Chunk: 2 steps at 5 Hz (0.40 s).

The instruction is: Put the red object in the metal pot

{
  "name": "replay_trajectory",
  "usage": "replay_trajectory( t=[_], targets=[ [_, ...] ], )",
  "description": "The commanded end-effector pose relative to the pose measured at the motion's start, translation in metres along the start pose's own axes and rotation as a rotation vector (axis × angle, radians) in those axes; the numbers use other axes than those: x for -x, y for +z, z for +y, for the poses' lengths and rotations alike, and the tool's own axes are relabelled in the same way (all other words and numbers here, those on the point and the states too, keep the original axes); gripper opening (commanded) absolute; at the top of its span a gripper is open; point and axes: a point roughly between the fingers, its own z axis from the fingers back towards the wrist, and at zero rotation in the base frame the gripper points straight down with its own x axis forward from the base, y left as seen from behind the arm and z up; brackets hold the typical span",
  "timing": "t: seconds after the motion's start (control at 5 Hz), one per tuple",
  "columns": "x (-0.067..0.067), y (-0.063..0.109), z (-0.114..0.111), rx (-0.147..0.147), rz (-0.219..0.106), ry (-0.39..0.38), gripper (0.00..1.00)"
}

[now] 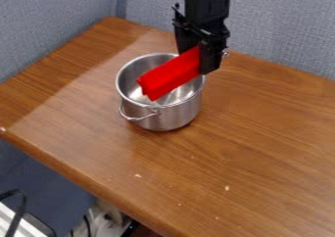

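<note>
The red object (171, 75), a bright red elongated block, hangs tilted over the metal pot (160, 91), its lower left end above the pot's opening and its upper right end clamped in my gripper (203, 57). The black gripper comes down from the top of the view and is shut on the block's upper end. The shiny steel pot stands upright on the wooden table (78, 94), its thin wire handle lying against its front side. I cannot tell whether the block touches the pot's rim.
The table's left corner and front edge drop off toward the floor, where cables lie at lower left (39, 216). A grey-blue partition wall (78, 11) rises behind the table.
</note>
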Motion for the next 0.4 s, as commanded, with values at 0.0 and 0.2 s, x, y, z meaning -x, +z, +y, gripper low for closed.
replay_trajectory(
  t=[0.0,0.2],
  targets=[
    [-0.0053,0.0057,-0.0007,-0.015,-0.066,0.046,1.00],
    [0.0014,0.0063,-0.0013,-0.014,-0.060,-0.007,1.00]
  ],
)
